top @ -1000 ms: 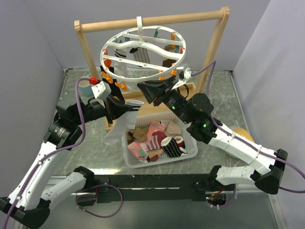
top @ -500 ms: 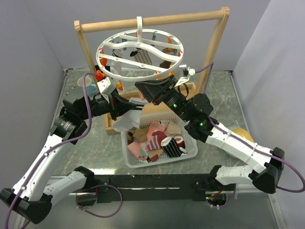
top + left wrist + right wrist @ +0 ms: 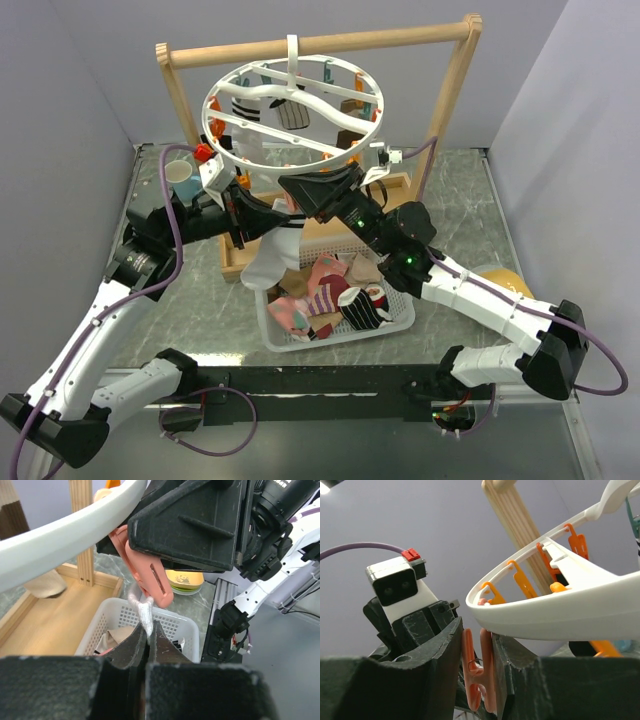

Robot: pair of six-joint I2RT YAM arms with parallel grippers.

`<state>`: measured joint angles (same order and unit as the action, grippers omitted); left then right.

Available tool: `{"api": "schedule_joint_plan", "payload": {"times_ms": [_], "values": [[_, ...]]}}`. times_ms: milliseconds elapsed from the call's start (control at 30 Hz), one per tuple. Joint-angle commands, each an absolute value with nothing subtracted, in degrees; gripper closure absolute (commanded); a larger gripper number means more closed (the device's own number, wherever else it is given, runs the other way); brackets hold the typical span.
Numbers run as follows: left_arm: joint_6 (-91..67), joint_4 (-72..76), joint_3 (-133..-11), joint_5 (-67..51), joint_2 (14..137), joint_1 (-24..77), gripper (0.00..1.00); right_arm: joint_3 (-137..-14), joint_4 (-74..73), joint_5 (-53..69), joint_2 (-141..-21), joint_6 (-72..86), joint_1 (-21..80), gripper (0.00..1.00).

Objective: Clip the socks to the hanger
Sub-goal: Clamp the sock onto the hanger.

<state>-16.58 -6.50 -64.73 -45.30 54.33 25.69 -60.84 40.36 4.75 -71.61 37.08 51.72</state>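
**Squeezing an orange peg (image 3: 471,675) on the hanger (image 3: 560,612), white sock (image 3: 144,611) held just under it**

Right arm: the right fingers (image 3: 440,670) are clamped on the orange peg, one finger on each flat side, pads against it. The peg hangs from the near rim of the hanger, low in the right wrist frame. More orange pegs (image 3: 520,577) line the rim toward the upper right.

Left arm: the left fingers (image 3: 131,647) are pressed together on the tip of the white sock. Only a small tuft shows above them, at the centre of the left wrist frame. The tuft sits just below the peg's lower end. Cannot tell whether the two touch.

Overhead view:
- The hanger is at upper centre, hooked over the round bar of a wooden frame (image 3: 320,42).
- Both arms meet under the hanger's near rim, the left arm coming in from the left of the frame and the right arm from the right.
- On the ring's far side a striped sock (image 3: 246,108) and a brown sock (image 3: 291,116) hang clipped.
- The white sock's body hangs down at frame centre, and its lower end reaches the upper left corner of a white basket (image 3: 395,322).
- The basket stands on the table (image 3: 470,200), just in front of the wooden frame's base.
- Loose socks (image 3: 330,295) are heaped in the basket: pink, striped, black and tan.
- A cup (image 3: 181,178) stands at the left of the frame, near the wooden frame's left post.
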Motion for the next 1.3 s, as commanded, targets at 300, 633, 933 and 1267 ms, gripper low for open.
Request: {"api": "schedule_joint_plan", "payload": {"times_ms": [300, 633, 933, 1267], "values": [[-17.7, -3.6, -63.2, -51.5, 53.7, 25.6, 0.99, -61.3, 45.3, 14.6, -72.8, 40.0, 51.8, 1.0], [-17.7, -2.3, -63.5, -51.6, 54.3, 25.4, 0.99, -61.5, 46.8, 16.3, -73.7, 41.4, 51.8, 1.0], [-19.0, -0.8, -61.4, -52.8, 53.6, 25.2, 0.99, -61.3, 48.4, 17.2, -73.8, 42.7, 51.6, 1.0], [-19.2, 1.5, -60.9, -53.2, 54.8, 25.2, 0.99, -61.8, 49.0, 17.8, -74.3, 42.9, 51.5, 1.0]]}}
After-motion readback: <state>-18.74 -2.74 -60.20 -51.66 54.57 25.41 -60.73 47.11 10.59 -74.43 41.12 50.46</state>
